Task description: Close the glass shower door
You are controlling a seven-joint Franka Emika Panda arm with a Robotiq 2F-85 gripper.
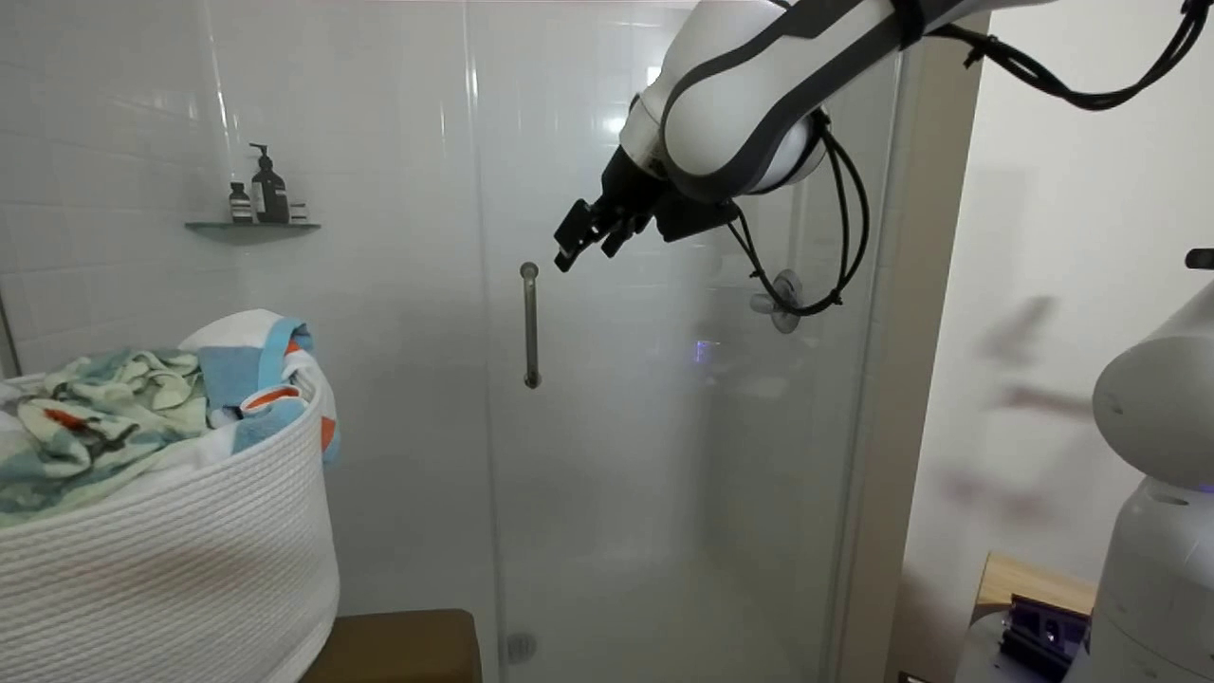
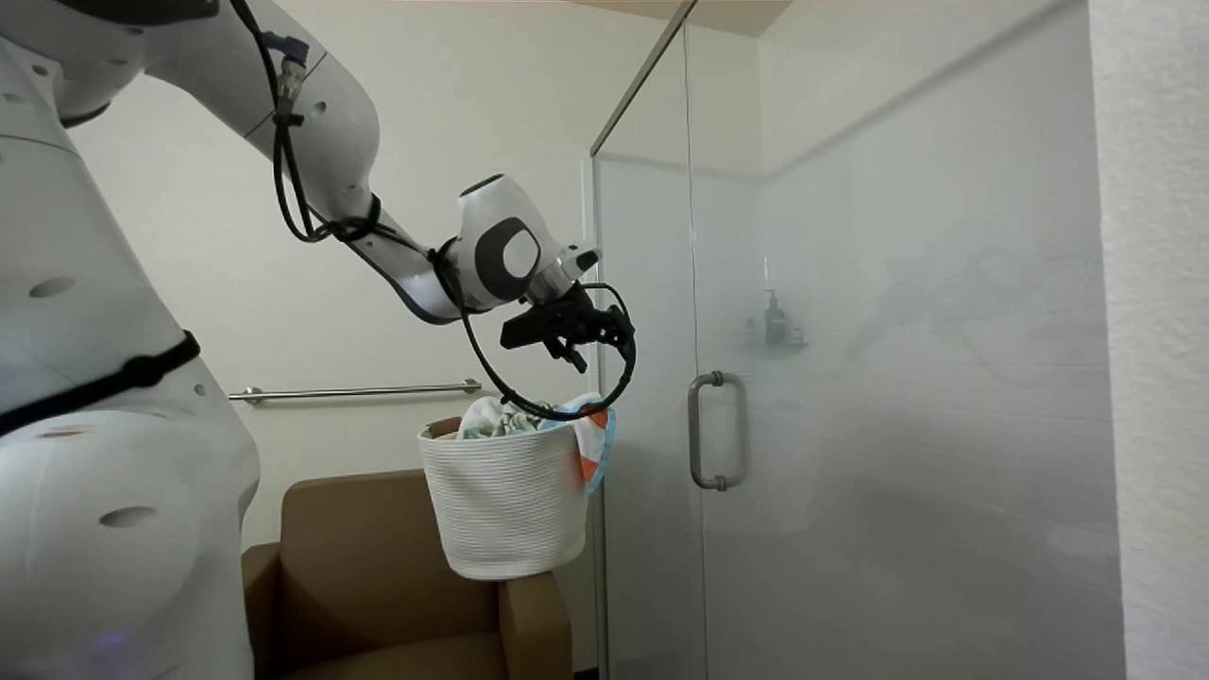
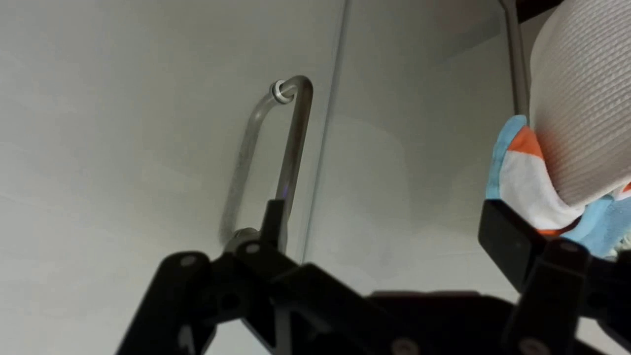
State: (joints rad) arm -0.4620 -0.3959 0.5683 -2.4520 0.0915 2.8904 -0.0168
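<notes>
The glass shower door [image 1: 616, 455] is a tall clear panel, also in an exterior view [image 2: 897, 548] and the wrist view [image 3: 123, 148]. Its short chrome bar handle [image 1: 531, 327] is near one edge, also in an exterior view [image 2: 696, 434] and the wrist view [image 3: 297, 143]. That edge lies beside the fixed glass panel [image 2: 647, 548]; I cannot tell whether a gap remains. My gripper [image 1: 585, 256] is open and empty, apart from the handle in an exterior view [image 2: 602, 353]. In the wrist view [image 3: 382, 212], its left finger covers the handle's lower end.
A white woven basket [image 1: 171, 579] with towels [image 1: 123, 408] stands on a brown armchair [image 2: 378, 557] by the fixed panel. A towel [image 3: 527, 177] hangs over its rim near the right finger. A towel bar [image 2: 359, 391] is on the wall. A shelf [image 1: 253, 226] holds bottles.
</notes>
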